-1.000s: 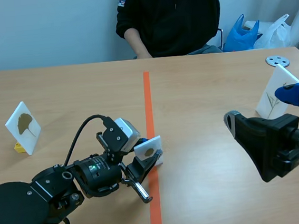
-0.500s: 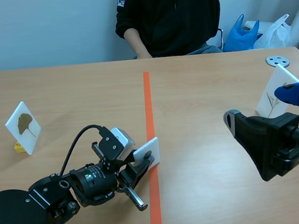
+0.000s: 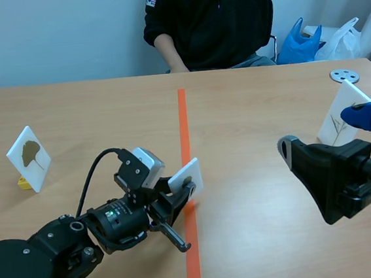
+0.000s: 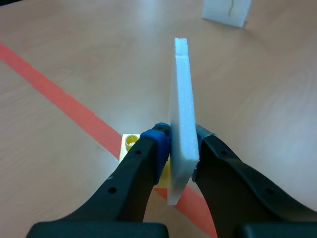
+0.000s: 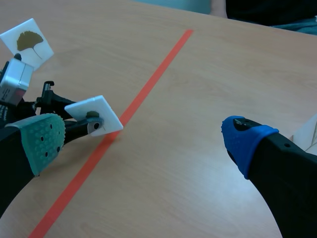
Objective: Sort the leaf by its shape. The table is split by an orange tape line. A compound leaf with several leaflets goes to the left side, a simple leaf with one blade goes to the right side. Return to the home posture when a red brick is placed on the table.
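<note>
Your left gripper (image 3: 184,193) is clamped on a white leaf card (image 3: 188,176), one finger pressed to each face. In the left wrist view the card stands edge-on between the fingers. The card sits just toward 7 o'clock of the table's middle, tilted, right over the orange tape line (image 3: 183,119) that runs from 6 to 12 o'clock. A small yellow block (image 4: 130,144) shows by the card's lower edge, beside the blue-padded finger. You cannot tell whether block or card touches the wood. The leaf on this card is too small and too hidden by the finger to read its shape. Your right gripper (image 5: 143,140) hangs at 3 to 4 o'clock with its fingers wide apart and nothing between them, well clear of the tape. Just behind it, at 3 o'clock, a second white card (image 3: 340,117) stands with a thin sprig on it. At 9 o'clock a third card with a fan-shaped golden leaf (image 3: 28,157) stands on its own yellow block (image 3: 23,183). A grey disc (image 3: 344,75) lies at 2 o'clock. A person in a dark top (image 3: 210,18) sits across the table at 12 o'clock.
</note>
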Robot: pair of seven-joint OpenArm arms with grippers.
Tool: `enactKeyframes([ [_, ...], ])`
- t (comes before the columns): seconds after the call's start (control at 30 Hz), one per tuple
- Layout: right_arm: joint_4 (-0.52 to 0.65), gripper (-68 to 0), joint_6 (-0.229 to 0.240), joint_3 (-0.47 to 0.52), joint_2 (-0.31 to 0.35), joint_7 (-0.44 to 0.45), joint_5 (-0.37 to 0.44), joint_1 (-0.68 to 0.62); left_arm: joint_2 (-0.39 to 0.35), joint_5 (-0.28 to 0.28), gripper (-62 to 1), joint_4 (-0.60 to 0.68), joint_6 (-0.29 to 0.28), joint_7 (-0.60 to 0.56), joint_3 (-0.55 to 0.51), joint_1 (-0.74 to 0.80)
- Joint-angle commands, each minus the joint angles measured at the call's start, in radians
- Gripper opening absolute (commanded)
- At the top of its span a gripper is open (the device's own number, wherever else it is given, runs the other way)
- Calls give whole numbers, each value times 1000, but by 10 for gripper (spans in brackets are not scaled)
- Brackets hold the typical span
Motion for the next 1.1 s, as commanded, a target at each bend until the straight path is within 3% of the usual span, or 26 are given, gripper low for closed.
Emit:
enactKeyframes([
  [0.0, 1, 4, 1, 3, 5, 19, 10, 17, -11, -25, -556, 55, 5, 16, -40, 4],
  [0.1, 1, 4, 1, 3, 5, 21, 10, 19, -24, -85, -556, 111, 23, 93, -107, 18],
  [0.3, 1, 4, 1, 3, 5, 22, 10, 23, -50, -170, -556, 136, 113, 182, -240, 23],
  [0.63, 1, 4, 1, 3, 5, 22, 10, 23, -119, -176, -556, 134, 193, 219, -378, 56],
  [0.77, 1, 4, 1, 3, 5, 22, 10, 23, -136, -176, -556, 122, 193, 223, -410, 78],
  [0.97, 1, 4, 1, 3, 5, 22, 10, 23, -140, -220, -556, 80, 195, 196, -434, 86],
  [1.07, 1, 4, 1, 3, 5, 22, 10, 23, -140, -220, -556, 61, 225, 168, -434, 86],
])
